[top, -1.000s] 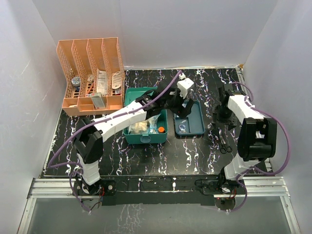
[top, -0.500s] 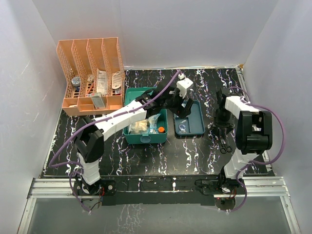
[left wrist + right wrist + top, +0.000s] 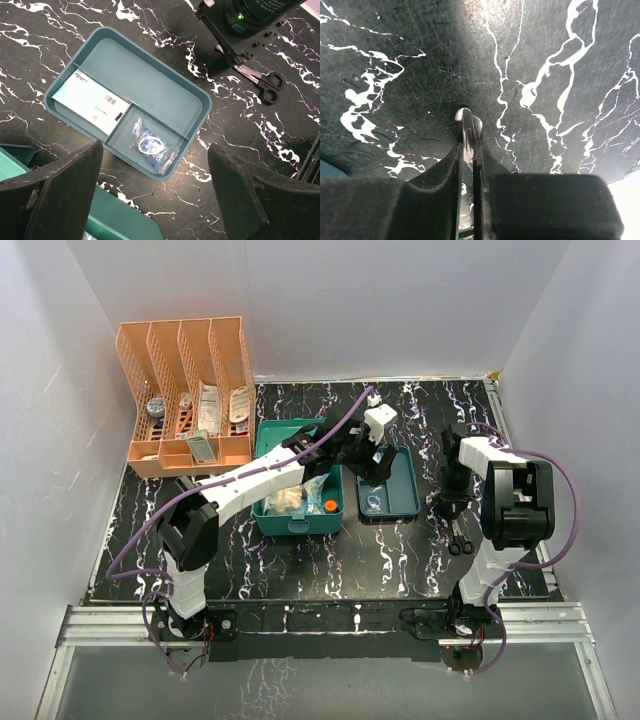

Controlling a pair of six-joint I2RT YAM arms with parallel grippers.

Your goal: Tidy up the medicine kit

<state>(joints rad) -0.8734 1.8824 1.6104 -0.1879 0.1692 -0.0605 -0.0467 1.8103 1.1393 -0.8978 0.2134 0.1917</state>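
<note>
Steel scissors [image 3: 457, 538] near the table's [image 3: 400, 550] right edge: right gripper [image 3: 468, 147] pinches them, presumably to lift; left gripper [image 3: 155, 150] wide above tray [image 3: 165, 85].

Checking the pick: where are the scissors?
Top view, right side: the scissors sit just right of the insert tray, blades pinched in the right gripper.

Straight below the left gripper [image 3: 156, 165] sits the insert tray [image 3: 150, 75] on the table [image 3: 40, 20], a flat packet [image 3: 95, 102] and a wrapped item [image 3: 150, 146] in neighbouring compartments, the medicine kit [image 3: 300, 525] just left of that gripper, the scissors [image 3: 265, 87] off to its right under the right gripper [image 3: 469, 150].
</note>
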